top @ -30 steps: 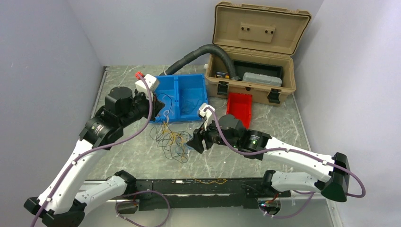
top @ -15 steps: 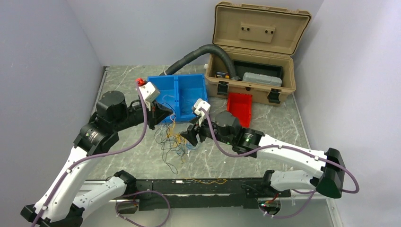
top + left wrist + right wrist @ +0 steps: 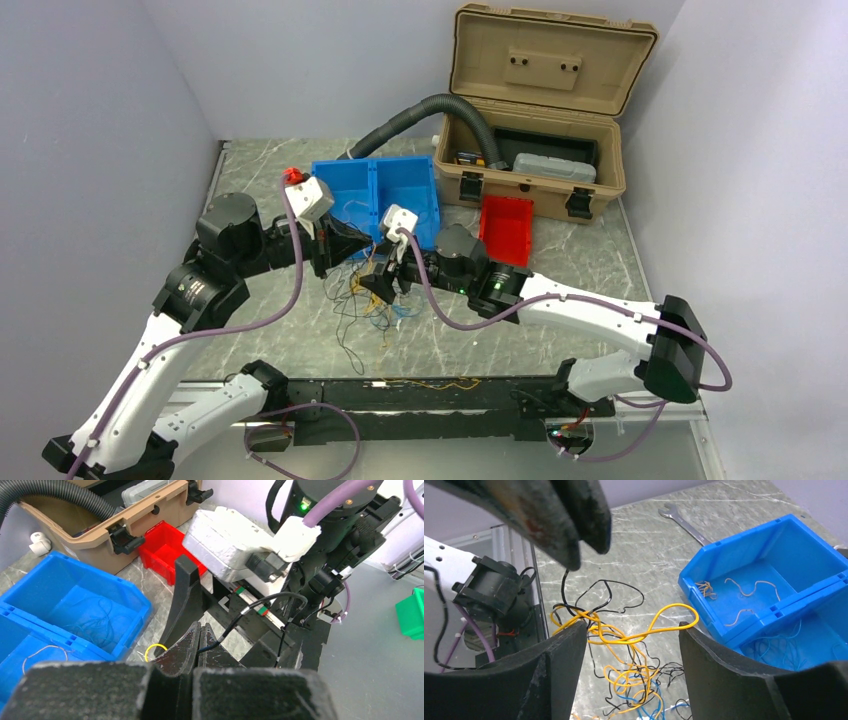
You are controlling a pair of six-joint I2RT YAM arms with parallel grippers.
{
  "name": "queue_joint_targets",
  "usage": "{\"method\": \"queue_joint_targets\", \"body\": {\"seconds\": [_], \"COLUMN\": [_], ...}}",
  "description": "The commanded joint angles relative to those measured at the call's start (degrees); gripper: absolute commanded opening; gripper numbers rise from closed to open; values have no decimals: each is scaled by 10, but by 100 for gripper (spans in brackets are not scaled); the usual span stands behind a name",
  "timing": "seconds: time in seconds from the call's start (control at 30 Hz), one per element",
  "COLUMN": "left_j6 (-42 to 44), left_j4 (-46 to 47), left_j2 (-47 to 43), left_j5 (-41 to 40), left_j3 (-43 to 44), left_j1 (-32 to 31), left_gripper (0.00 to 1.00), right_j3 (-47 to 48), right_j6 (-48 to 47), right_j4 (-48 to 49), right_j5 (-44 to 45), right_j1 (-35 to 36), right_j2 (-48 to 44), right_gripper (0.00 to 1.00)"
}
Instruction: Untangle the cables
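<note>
Both arms meet above the cables (image 3: 636,677) tangled on the counter (image 3: 649,535). The left end effector (image 3: 199,630) pinches a black cable (image 3: 564,587); the right end effector (image 3: 631,630) is spread over yellow loops beside a blue bin (image 3: 774,570).

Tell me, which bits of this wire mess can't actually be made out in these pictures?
- Top view: the right gripper covers part of the cables; single strands are too thin to trace.
- Right wrist view: the tangle's near end runs off the bottom edge; the wrench disappears behind the blue bin.
- Left wrist view: the right arm blocks the pile; how much wire the shut left gripper pinches is hidden inside its jaws.
</note>
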Motion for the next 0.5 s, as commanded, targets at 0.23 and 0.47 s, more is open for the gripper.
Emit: {"method": "queue_joint_targets", "body": {"seconds": [0.23, 0.47], "left_j6": [-42, -67], "left_j4": [78, 113], "left_j2": [-1, 6], "left_j5": [56, 77], "left_j3": [-4, -12], "left_j1": [1, 2], "left_gripper": [0, 0], "right_j3": [22, 9], "right_j6": [21, 45], "right_j4": [109, 143], "right_j5": [-72, -92], "right_j1": [0, 0], "right_j2": [35, 32], "right_gripper": [73, 53]}}
